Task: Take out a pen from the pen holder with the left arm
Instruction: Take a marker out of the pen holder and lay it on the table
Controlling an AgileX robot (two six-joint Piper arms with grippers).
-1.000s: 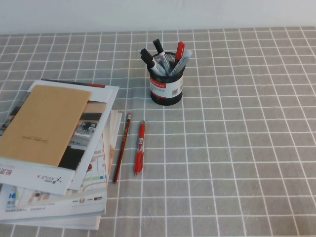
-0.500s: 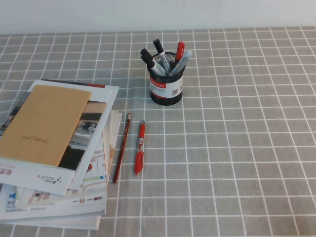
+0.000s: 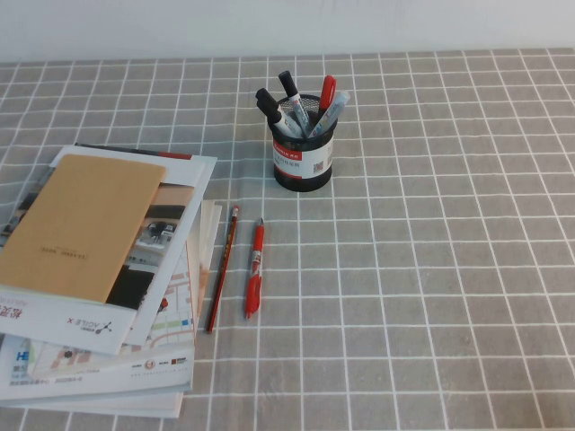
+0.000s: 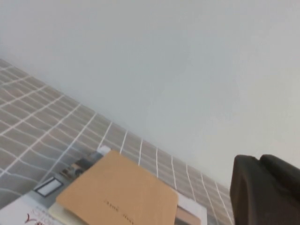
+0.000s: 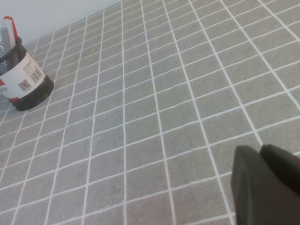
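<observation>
The left pincer (image 4: pixel 263 190), over the surface's (image 3: pixel 449 269) left side, is a matte black, rounded bulk split by a shallow groove. The right pincer (image 5: pixel 265 187), above the surface, shows the same smooth black shape.

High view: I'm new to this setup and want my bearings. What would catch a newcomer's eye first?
The black mesh pen holder, bristling with markers, stands out at the far middle. Next comes the tan notebook topping a stack of booklets on the left, with a pencil and red pen beside it. Neither arm shows there: the left gripper, jaws shut, hangs near the notebook, the right gripper over bare tablecloth.
</observation>
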